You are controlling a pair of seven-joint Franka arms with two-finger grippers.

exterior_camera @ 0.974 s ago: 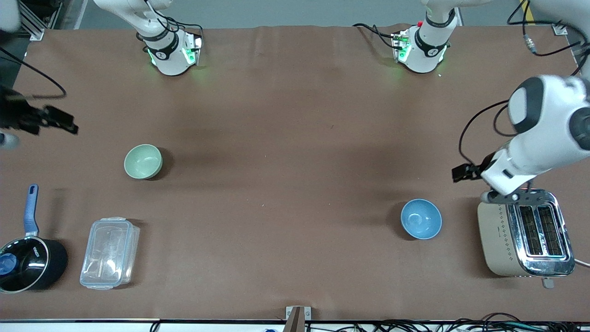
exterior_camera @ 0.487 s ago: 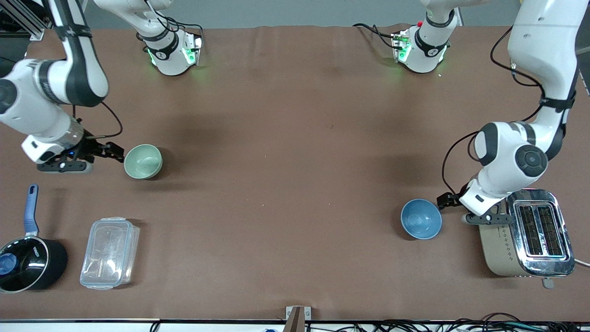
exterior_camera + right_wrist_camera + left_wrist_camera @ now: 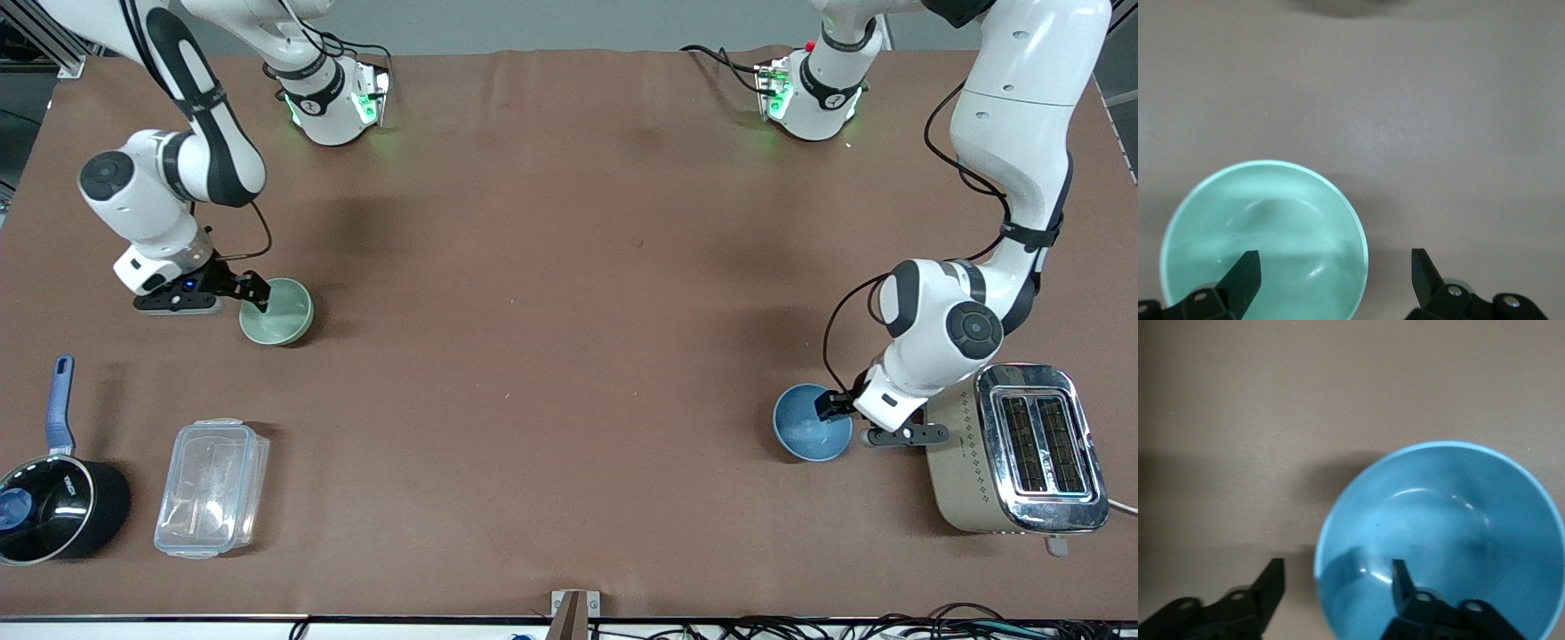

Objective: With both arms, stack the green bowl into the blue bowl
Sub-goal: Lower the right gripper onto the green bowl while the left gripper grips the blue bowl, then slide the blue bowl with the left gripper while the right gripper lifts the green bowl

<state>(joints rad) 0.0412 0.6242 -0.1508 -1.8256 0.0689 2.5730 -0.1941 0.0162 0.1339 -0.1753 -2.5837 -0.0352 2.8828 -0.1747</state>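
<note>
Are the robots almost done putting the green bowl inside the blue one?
Not yet. Nothing is stacked: the green bowl and blue bowl sit at different ends of the table. In hand: the right gripper has open jaws straddling the green bowl's rim, and the left gripper straddles the blue bowl's rim. Left: close, lift, bring together, and nest green into blue.

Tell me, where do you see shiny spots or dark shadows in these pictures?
Front view: the toaster top gleams, and soft arm shadows darken the table. Left wrist view: pale glints curve inside the blue bowl, a shadow beside it, the left hand blurred. Right wrist view: faint highlights inside the green bowl.
</note>
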